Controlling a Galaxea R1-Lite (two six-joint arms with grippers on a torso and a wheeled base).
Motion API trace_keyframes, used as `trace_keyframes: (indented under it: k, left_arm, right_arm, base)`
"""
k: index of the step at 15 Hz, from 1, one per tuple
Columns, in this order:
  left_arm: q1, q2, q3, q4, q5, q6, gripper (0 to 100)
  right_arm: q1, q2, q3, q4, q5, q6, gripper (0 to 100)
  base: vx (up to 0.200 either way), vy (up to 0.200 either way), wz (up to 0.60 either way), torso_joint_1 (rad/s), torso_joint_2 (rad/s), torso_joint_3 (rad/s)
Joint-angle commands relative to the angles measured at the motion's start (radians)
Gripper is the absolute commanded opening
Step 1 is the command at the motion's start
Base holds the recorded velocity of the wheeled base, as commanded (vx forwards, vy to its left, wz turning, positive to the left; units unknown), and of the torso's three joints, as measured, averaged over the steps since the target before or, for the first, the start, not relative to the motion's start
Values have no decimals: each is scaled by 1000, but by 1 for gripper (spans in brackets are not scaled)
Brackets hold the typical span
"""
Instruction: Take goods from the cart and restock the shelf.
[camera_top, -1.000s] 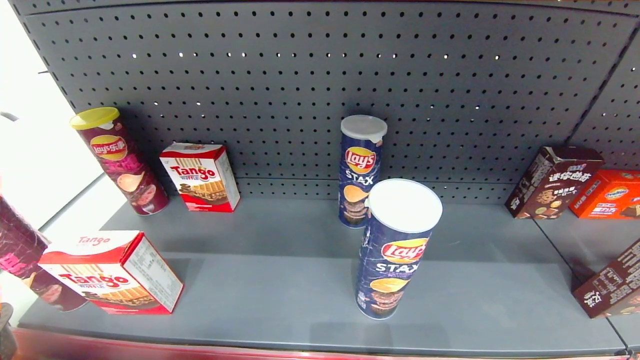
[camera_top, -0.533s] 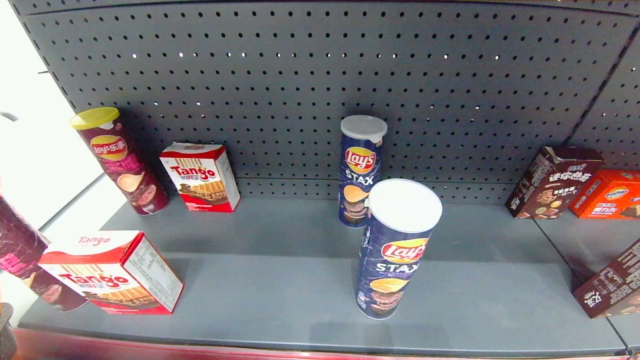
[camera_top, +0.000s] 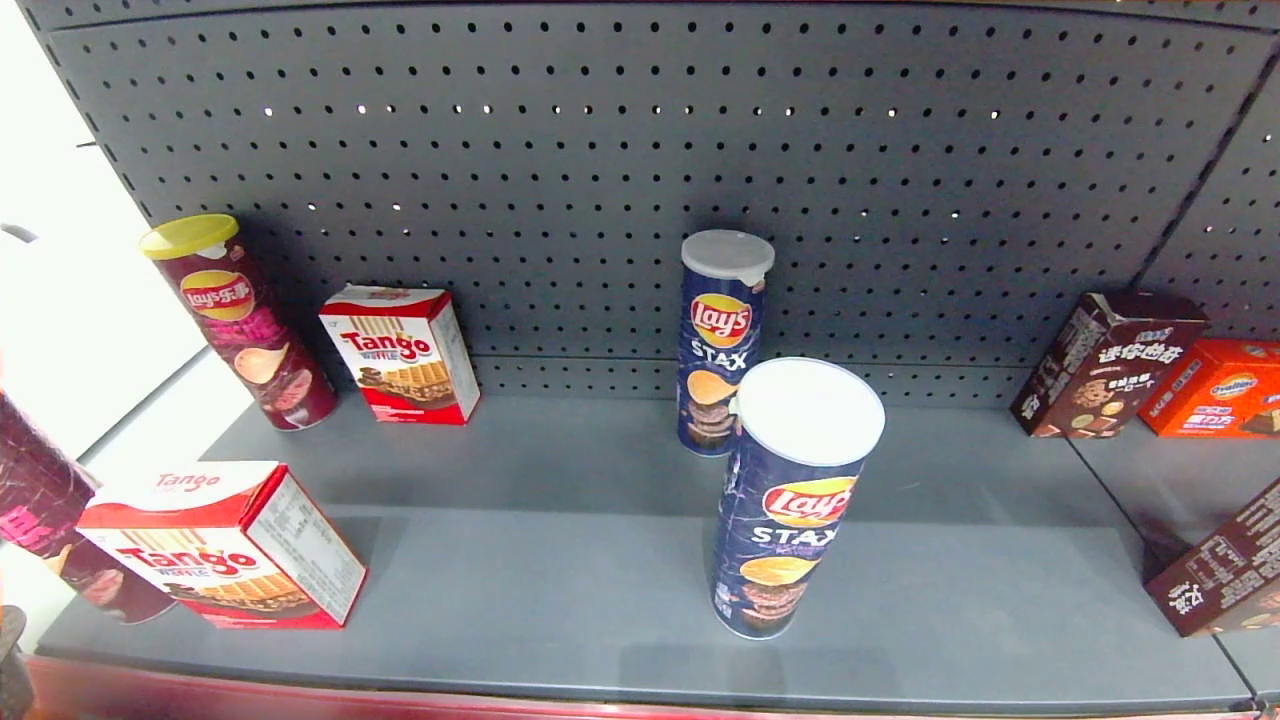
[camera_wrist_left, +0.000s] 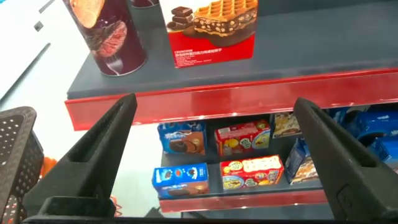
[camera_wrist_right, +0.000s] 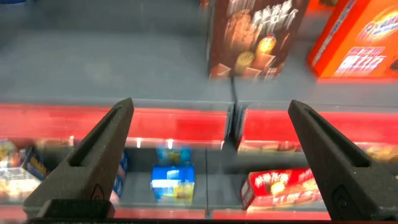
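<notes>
Front chip can (camera_top: 790, 500) is navy, white lid (standing upright); left gripper (camera_wrist_left: 214, 99) and right gripper (camera_wrist_right: 211, 104) gape empty.

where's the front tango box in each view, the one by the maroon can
head view: front Tango box stands at front left, just behind the red shelf edge, beside a maroon chip can.
left wrist view: its lower front sits behind that edge, the can beside it.
right wrist view: faces a brown cookie box farther right instead.
shared landmark: the red shelf edge.
</notes>
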Motion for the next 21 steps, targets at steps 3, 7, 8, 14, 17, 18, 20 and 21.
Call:
trace_keyframes:
  k: [3, 7, 8, 14, 17, 18, 20, 21]
  left_arm:
    - [-3, 3, 0, 1, -21, 7, 100]
    - [-3, 3, 0, 0, -18, 6, 100]
    - [-3, 3, 0, 1, -20, 3, 100]
    - [-3, 3, 0, 1, -20, 1, 100]
    - [-3, 3, 0, 1, -23, -1, 100]
    - [-3, 3, 0, 1, -21, -1, 100]
    - [-3, 3, 0, 1, -21, -1, 100]
    - [-3, 3, 0, 1, -21, -1, 100]
  right_arm:
    - [76, 538, -413, 8, 159, -49, 100]
    - [264, 829, -597, -13, 254, -108, 100]
    - [303, 895, -635, -17, 254, -109, 100]
    - [450, 1200, -609, -122, 253, -190, 100]
    - [494, 1274, -604, -165, 251, -190, 100]
    - [510, 1288, -595, -167, 251, -190, 100]
    - [527, 1334, -606, -182, 251, -190, 100]
    - [534, 1343, -606, -191, 250, -190, 100]
  base:
    - [0, 0, 0, 0, 0, 0]
    - [0, 0, 0, 0, 0, 0]
    - [0, 0, 0, 0, 0, 0]
    - [0, 0, 0, 0, 0, 0]
    - [0, 0, 0, 0, 0, 0]
    - [0, 0, 0, 0, 0, 0]
    - [0, 0, 0, 0, 0, 0]
    - [0, 0, 0, 0, 0, 0]
